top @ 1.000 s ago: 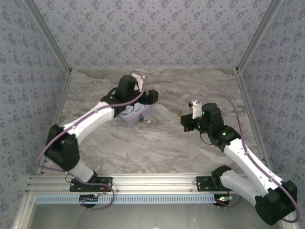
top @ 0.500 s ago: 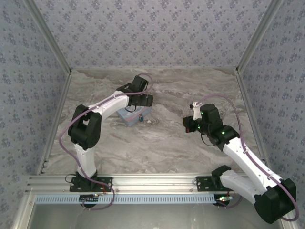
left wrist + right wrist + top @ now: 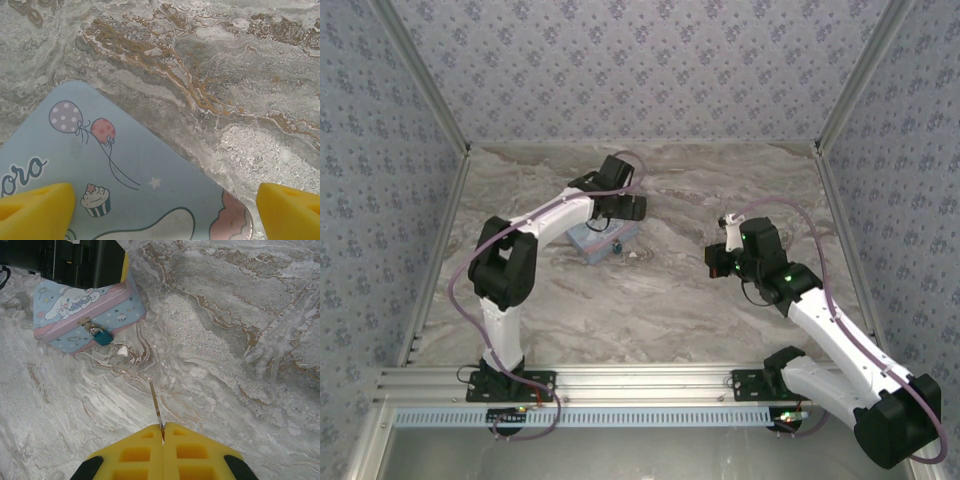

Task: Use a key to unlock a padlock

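A pale-blue cartoon-printed tin box (image 3: 85, 315) sits on the marble-patterned surface (image 3: 240, 330) with its lid shut, so what it contains cannot be seen. The lid shows balloons, a cupcake and a white cartoon figure. The padlock (image 3: 102, 336), small and teal, hangs from the metal hasp on the box's front wall, its body resting low against that wall, just beside the surface. A small pale speck (image 3: 121, 351) lies on the surface near the padlock.

The left end effector (image 3: 165, 210) hangs over the far part of the lid with its yellow fingertips (image 3: 37, 210) spread wide, one on each side of the printed artwork, gripping nothing; whether they touch the lid cannot be told.

The right end effector (image 3: 163, 432) is well apart from the box, above bare surface. Its yellow pads are pressed together on the key (image 3: 156, 402), a thin silvery blade that juts out from between them and points roughly toward the box.
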Robot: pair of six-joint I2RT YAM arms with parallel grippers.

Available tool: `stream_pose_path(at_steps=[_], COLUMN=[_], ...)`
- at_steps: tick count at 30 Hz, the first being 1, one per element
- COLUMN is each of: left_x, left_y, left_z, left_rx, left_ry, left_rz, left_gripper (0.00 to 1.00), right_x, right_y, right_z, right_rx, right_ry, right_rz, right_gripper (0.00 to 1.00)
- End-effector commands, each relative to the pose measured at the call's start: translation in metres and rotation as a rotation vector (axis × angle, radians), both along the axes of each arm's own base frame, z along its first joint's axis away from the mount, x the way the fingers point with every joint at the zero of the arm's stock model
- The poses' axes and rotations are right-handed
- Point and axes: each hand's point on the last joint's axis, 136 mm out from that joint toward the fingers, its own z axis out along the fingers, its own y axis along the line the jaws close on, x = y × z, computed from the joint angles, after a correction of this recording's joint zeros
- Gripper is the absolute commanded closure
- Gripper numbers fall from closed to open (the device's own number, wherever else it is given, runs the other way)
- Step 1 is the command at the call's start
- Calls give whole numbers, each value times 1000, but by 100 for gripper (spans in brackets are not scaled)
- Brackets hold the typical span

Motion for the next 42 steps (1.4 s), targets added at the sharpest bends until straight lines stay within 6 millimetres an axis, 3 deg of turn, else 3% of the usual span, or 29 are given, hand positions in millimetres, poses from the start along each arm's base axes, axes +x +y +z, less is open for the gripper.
stream_pose_path(at_steps=[1, 16, 25, 30, 33, 37, 42], left_x=[-5, -63, -79, -86, -88, -90, -93], left_y=[-19, -86, -127, -140, -140, -132, -103], left_z=[-3, 1, 10, 17, 34, 73, 113], left_rx=[-37, -115, -204, -256, -287, -330, -362], left_ry=[23, 72, 90, 98, 50, -70, -256], left_rz=[-72, -308, -423, -470, -485, -498, -453], left_gripper=[8, 13, 18, 23, 23, 21, 12], right_x=[1, -2, -5, -7, -8, -9, -8], right_y=[-5, -27, -32, -34, -33, -27, -14], right_z=[-2, -9, -12, -14, -15, -17, -18], right_rx=[-7, -55, -51, -49, -43, -23, 25], right_ry=[11, 46, 54, 59, 60, 64, 65], right_rz=[-27, -93, -111, -121, -114, -90, -55], right_gripper=[100, 100, 100, 100, 100, 100, 100])
